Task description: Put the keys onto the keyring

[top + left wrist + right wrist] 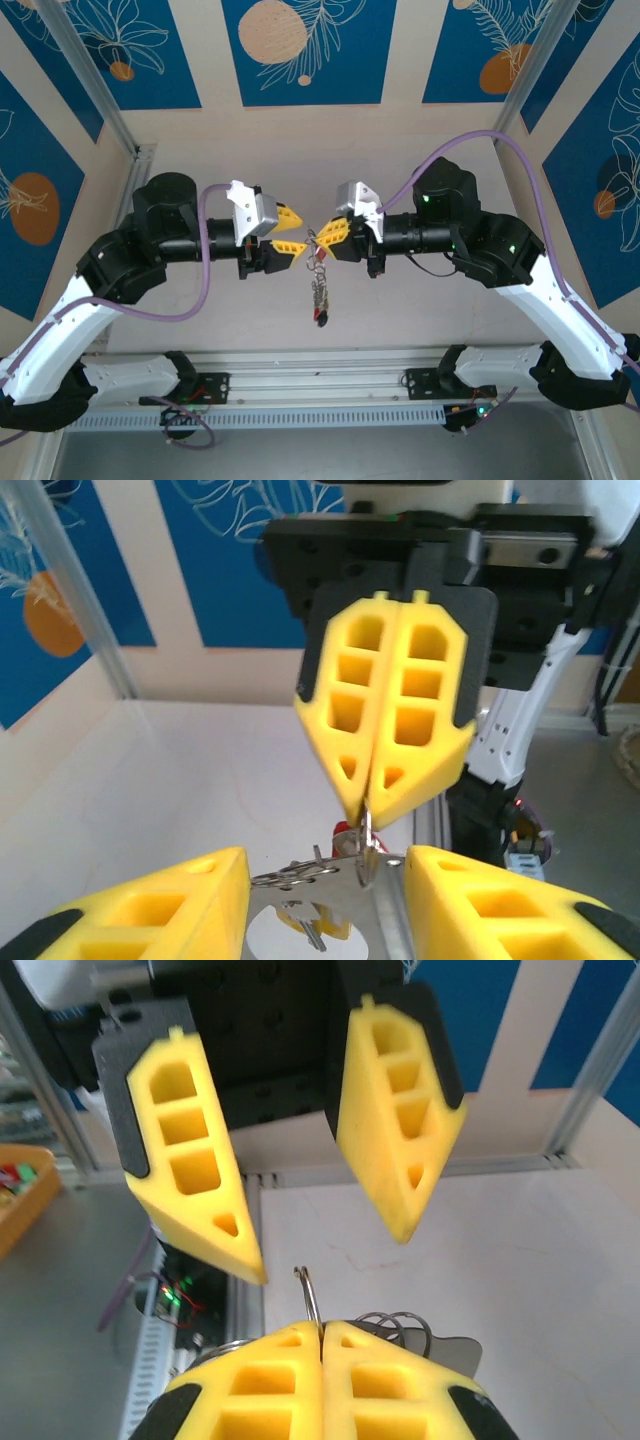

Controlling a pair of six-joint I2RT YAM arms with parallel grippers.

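Right now your right claw (333, 236) is clenched on the keyring (305, 1295), whose thin wire pokes up from between its pads at the bottom centre of the right wrist view. From that grip the keys (318, 292) trail in a bunch toward the lower centre of the top view, above the desk (420, 320), their long axis running down the frame. Your left claw (288, 232) is released just left of the ring, facing the right claw tip to tip, and the ring lines up with its gap. Being the free one, it likely makes the coming move.
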